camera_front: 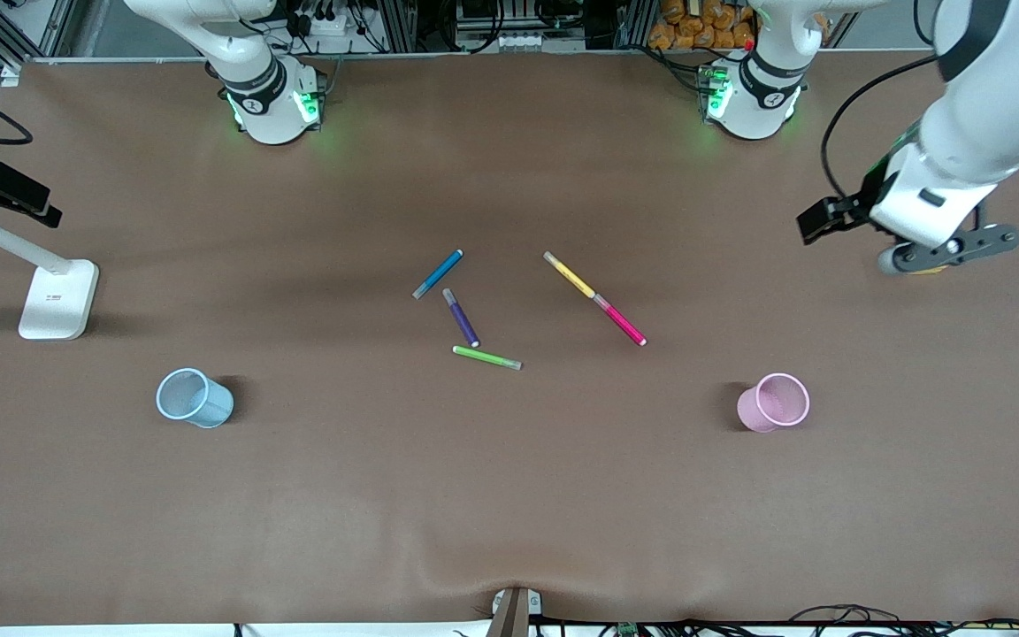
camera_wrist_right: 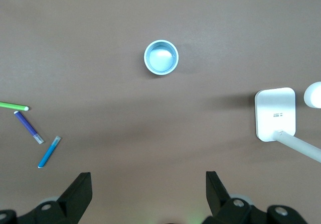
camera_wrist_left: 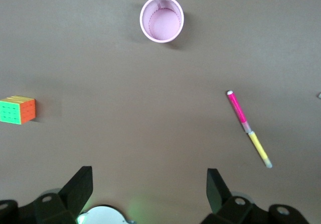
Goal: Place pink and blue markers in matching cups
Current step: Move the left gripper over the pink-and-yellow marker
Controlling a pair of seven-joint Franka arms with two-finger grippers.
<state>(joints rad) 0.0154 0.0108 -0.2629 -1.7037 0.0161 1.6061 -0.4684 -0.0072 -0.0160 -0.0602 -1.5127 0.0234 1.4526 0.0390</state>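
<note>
Starting with the front view: nothing is placed yet. The slim magenta-pink felt-tip marker (camera_front: 623, 323) lies end to end with a yellow pen (camera_front: 570, 274), the sky-blue felt-tip marker (camera_front: 438, 273) beside a dark purple pen (camera_front: 461, 318) and a green pen (camera_front: 486, 357). The pale blue tapered cup (camera_front: 195, 398) and pale pink tapered cup (camera_front: 773, 402) stand empty. The left gripper (camera_front: 947, 254) hangs at its own end of the table, well apart from both markers.

Left wrist view: fingers (camera_wrist_left: 80, 186) spread apart, holding nothing; pink cup and pink marker lie ahead, a coloured puzzle cube (camera_wrist_left: 17, 109) to one side.

Right wrist view: right gripper (camera_wrist_right: 148, 196) fingers apart, empty, above bare table; blue cup ahead, blue marker near one finger, a white lamp base (camera_wrist_right: 275, 114) off to the side. Both placements remain.
</note>
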